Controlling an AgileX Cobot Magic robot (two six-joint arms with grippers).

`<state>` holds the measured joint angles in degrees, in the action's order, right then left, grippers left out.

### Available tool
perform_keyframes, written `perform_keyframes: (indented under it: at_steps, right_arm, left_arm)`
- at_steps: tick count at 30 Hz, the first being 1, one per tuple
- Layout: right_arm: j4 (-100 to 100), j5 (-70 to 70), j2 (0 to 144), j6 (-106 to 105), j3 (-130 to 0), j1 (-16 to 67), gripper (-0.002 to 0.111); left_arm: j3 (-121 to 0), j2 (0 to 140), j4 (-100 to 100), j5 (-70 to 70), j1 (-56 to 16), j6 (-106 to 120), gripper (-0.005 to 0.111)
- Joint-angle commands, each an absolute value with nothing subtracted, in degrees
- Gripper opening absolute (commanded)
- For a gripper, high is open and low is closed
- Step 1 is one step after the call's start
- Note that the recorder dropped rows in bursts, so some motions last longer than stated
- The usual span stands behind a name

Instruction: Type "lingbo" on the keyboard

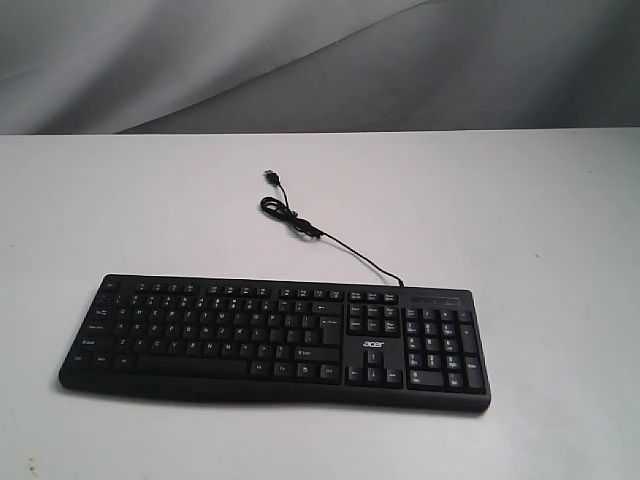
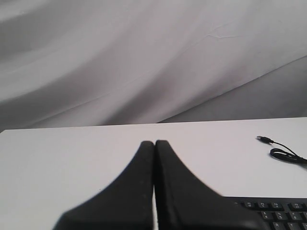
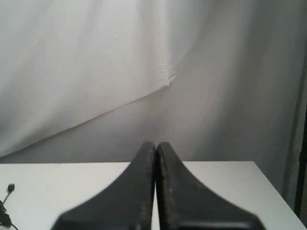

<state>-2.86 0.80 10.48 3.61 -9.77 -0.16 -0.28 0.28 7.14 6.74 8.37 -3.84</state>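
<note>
The long black keyboard (image 1: pixel 275 340) with white legends and an acer logo lies flat on the white table (image 1: pixel 520 220), near its front. Its thin black USB cable (image 1: pixel 320 232) curls away toward the back and ends in a loose plug (image 1: pixel 271 176). Neither arm shows in the exterior view. In the left wrist view my left gripper (image 2: pixel 154 143) is shut, tips together, empty, with a corner of the keyboard (image 2: pixel 276 213) beside it and the cable (image 2: pixel 283 152) further off. In the right wrist view my right gripper (image 3: pixel 156 143) is shut and empty over the bare table (image 3: pixel 225 182).
A grey-white cloth backdrop (image 1: pixel 320 60) hangs behind the table's far edge. The cable plug (image 3: pixel 9 188) shows at the edge of the right wrist view. The table's right edge (image 3: pixel 268 187) is close to the right gripper.
</note>
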Motion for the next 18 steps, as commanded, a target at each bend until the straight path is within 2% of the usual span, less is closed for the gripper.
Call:
perform_keyframes:
  at_steps: [1,6,18]
  right_arm:
    - [-2.6,3.8,6.0,0.0,-5.6,-0.7,0.000]
    - [-2.6,9.6,0.3,0.0,-2.4,-0.7,0.000]
    - [-3.0,19.7,0.0,0.0,0.0,-0.9,0.000]
  left_arm:
    - [0.0,0.0,7.2,6.2,8.0,-4.0,0.001]
    - [0.0,0.0,7.2,6.2,8.0,-4.0,0.001]
    - [0.0,0.0,7.2,6.2,8.0,-4.0,0.001]
